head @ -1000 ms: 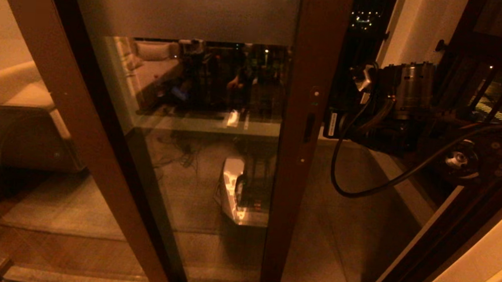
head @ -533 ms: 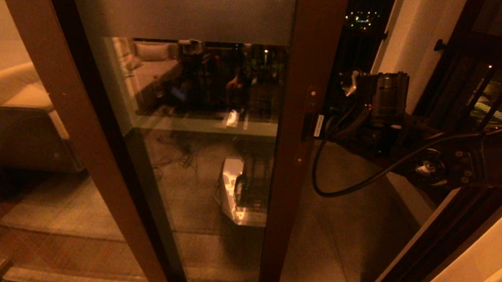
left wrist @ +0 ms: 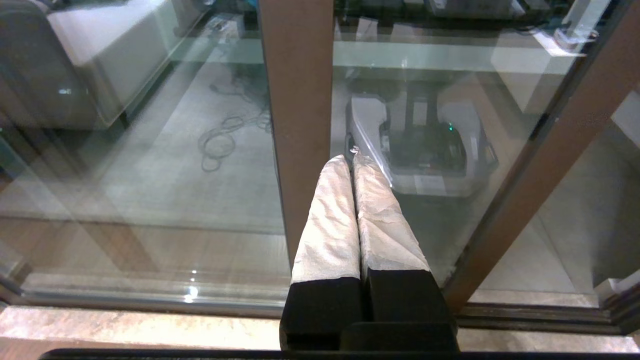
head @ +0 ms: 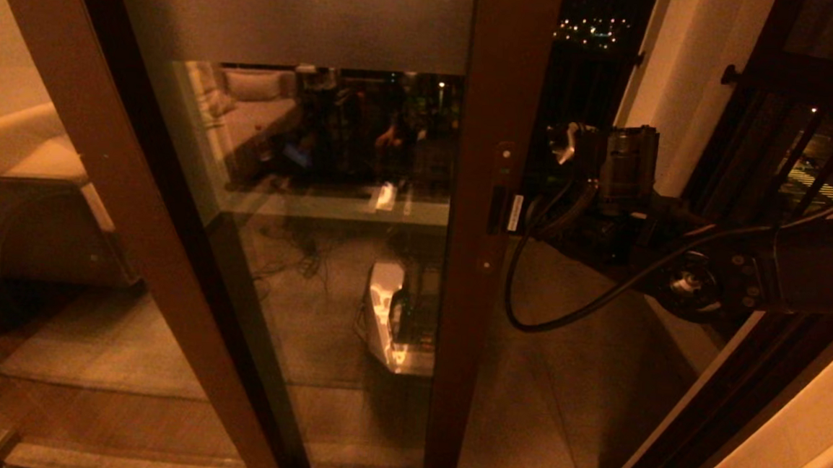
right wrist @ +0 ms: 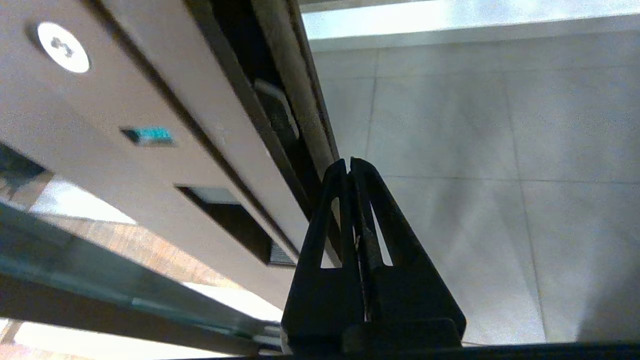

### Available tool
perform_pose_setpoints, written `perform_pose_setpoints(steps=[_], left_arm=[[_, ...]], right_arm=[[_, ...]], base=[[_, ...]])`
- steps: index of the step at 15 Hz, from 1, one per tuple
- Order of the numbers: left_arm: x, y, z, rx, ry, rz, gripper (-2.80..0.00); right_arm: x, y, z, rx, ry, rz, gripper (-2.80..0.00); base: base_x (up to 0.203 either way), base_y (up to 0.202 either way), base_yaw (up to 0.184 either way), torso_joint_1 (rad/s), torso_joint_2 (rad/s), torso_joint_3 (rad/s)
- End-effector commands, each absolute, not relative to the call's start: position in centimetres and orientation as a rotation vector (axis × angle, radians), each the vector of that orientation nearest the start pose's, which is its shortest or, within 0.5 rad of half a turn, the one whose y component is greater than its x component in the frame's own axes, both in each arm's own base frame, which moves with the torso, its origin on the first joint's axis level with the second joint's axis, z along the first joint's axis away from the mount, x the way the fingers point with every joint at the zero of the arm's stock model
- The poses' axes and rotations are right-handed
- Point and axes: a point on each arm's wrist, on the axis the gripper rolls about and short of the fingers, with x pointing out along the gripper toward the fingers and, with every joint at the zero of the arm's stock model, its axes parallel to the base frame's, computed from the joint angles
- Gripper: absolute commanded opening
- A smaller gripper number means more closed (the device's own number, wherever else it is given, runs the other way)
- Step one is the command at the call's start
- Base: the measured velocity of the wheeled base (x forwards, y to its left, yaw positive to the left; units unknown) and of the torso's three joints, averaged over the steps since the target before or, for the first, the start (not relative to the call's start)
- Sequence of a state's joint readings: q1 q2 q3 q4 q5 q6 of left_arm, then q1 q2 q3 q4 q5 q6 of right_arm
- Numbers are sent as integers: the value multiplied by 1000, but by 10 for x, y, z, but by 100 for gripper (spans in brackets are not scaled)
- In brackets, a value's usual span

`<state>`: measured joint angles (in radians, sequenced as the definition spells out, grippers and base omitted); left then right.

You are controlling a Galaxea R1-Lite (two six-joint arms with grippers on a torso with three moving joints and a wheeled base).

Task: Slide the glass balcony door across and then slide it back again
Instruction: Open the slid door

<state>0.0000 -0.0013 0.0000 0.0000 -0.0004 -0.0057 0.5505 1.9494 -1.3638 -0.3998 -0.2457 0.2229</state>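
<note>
Pressing against the right edge of the glass balcony door point(head: 302, 205), beside its handle slot point(right wrist: 235, 225), the right end effector point(right wrist: 349, 167) is keeping its fingers closed, holding nothing. The door is standing left of the open gap. The left end effector point(left wrist: 352, 161), fingers together, is hanging low near the glass.

A pale sofa point(head: 23, 159) sits left; black balcony railing point(head: 791, 141) stands right.

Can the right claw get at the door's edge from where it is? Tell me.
Probably yes. The right claw, shut, sits right at the door frame's edge beside the recessed handle, and nothing stands between them; only open balcony floor lies beyond.
</note>
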Motion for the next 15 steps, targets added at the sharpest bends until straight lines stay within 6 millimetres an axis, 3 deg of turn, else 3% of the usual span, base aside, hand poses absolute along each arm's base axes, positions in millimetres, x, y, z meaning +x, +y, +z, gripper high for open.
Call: perform_pose_setpoints(steps=[1, 9, 15], left_arm=[[-23, 0, 75, -6, 2, 0, -280], [-23, 0, 75, -6, 2, 0, -280], [-23, 0, 75, -6, 2, 1, -280]], right_arm=[[343, 205, 225, 148, 207, 283, -280], [350, 221, 218, 145, 208, 298, -280], [344, 232, 225, 154, 189, 323, -280]], base=[[0, 0, 0, 0, 0, 0], [0, 0, 0, 0, 0, 0], [0, 0, 0, 0, 0, 0]])
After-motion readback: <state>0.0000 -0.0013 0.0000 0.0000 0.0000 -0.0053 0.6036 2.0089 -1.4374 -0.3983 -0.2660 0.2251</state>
